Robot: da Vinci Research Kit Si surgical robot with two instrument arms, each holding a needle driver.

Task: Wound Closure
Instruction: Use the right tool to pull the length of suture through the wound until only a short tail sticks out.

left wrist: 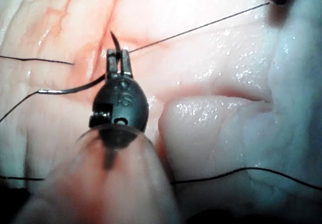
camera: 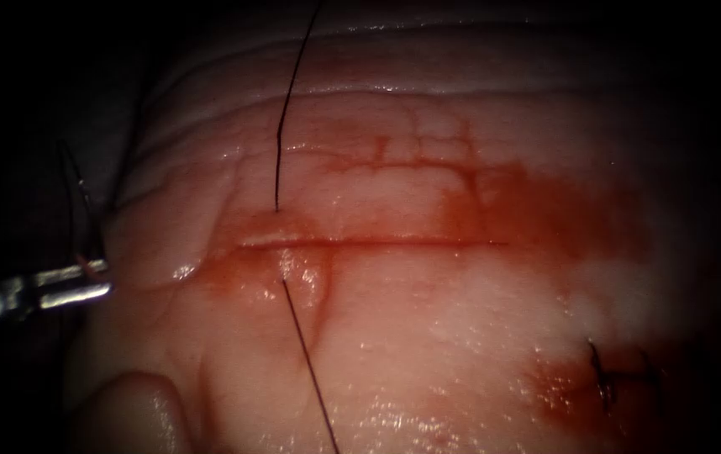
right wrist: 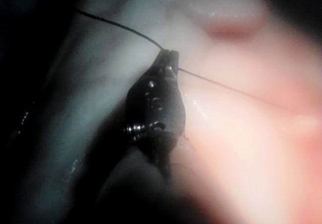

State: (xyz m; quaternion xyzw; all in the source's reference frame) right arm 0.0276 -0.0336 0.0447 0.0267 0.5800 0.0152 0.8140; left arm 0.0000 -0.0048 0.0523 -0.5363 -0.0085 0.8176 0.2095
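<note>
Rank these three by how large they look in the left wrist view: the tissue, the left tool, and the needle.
1. The tissue, by far the largest.
2. The left tool; it is close to the camera, so it looks larger than it is.
3. The needle, a thin curve held in the left tool, clear of the tissue.

The right tool holds the thread.

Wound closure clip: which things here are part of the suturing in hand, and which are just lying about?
In use:
- left tool, shut on the needle mid-curve, left of the cut, clear of the tissue
- right tool, shut on the thread
- cut, thread crossing it

Lying about:
- finished stitch
- red fluid
</note>
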